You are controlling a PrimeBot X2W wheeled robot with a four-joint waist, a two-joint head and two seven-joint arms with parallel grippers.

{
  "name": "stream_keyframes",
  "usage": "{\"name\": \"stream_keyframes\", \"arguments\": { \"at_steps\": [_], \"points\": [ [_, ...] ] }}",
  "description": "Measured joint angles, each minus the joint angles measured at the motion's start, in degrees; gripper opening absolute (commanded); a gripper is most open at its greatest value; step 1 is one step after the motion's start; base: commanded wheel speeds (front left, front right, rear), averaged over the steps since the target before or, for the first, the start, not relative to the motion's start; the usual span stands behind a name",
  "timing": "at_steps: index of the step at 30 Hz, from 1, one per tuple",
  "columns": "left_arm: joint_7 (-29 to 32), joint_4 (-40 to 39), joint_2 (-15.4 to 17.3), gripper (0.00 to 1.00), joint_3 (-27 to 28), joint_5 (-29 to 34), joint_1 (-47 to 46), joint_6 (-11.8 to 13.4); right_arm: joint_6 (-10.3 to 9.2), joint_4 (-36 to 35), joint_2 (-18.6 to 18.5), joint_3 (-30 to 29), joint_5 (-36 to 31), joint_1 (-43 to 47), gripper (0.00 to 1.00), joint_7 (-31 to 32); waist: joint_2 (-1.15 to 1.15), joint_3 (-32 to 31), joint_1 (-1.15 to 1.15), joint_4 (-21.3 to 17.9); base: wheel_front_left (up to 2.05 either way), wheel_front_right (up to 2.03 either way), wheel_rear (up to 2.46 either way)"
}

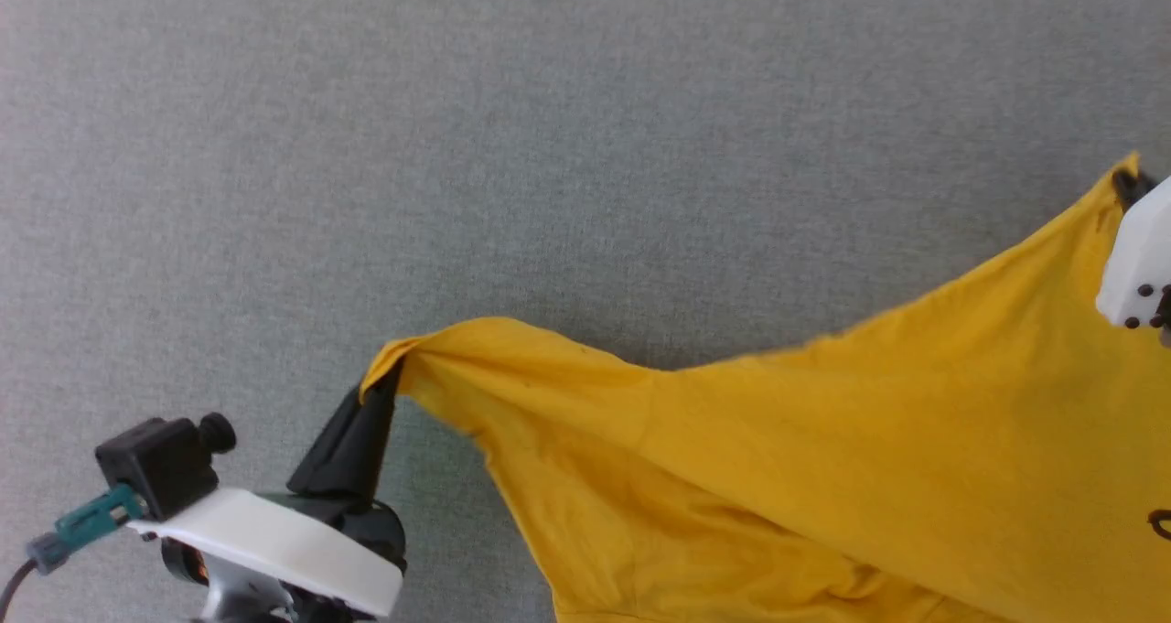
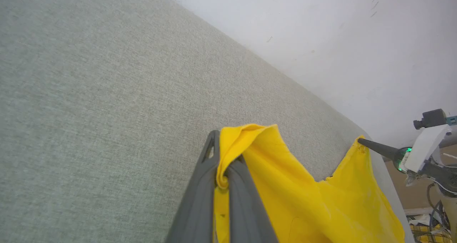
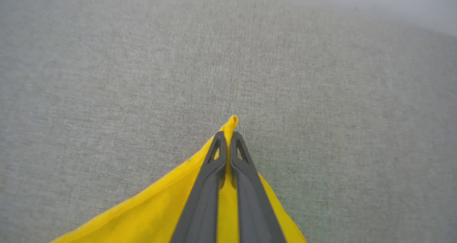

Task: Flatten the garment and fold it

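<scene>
Head view: yellow garment (image 1: 823, 440) stretched across the lower right of the frame over the grey bench (image 1: 457, 147); left gripper (image 1: 382, 392), lower left, and right gripper (image 1: 1128, 184), right edge, each pinch one corner of it

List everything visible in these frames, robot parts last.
shirt: one, yellow, hanging between the two grippers and sagging in the middle.
surface: one, grey fabric, beneath the shirt.
wall: one, white, beyond the surface's far edge in the left wrist view.
cables: several, dark and pale, at the lower right of the left wrist view; too small to count.
left gripper: one, dark grey, lower left of the head view, jaws shut on a shirt corner.
right gripper: one, dark grey, right edge of the head view, jaws shut on another shirt corner.
wrist cameras: two, black, one on each arm's white wrist.
</scene>
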Motion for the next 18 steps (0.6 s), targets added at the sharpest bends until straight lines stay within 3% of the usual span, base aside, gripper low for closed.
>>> {"name": "stream_keyframes", "arguments": {
  "at_steps": [5, 10, 18],
  "points": [
    [-0.85, 2.37, -0.56, 0.00, 2.25, 0.68, -3.65, 2.12, -0.01, -3.60, 3.08, -1.78, 2.18, -0.02, 0.00, -6.14, 0.00, -3.67, -0.01, -0.81, 0.00, 0.00, 0.00],
    [-0.20, 7.66, 0.66, 0.00, 3.61, 4.71, -15.14, 4.27, -0.01, -5.49, 5.04, -1.51, 3.60, -1.22, 0.00, -11.20, 0.00, -8.10, -0.01, -1.63, 0.00, 0.00, 0.00],
    [3.22, 18.46, 5.08, 0.00, 2.41, 12.02, -40.19, 3.74, -0.05, -2.49, 5.41, 2.37, 3.37, -13.80, 0.00, -18.92, 0.00, -15.33, -0.01, -3.67, 0.00, 0.00, 0.00]
  ]
}}
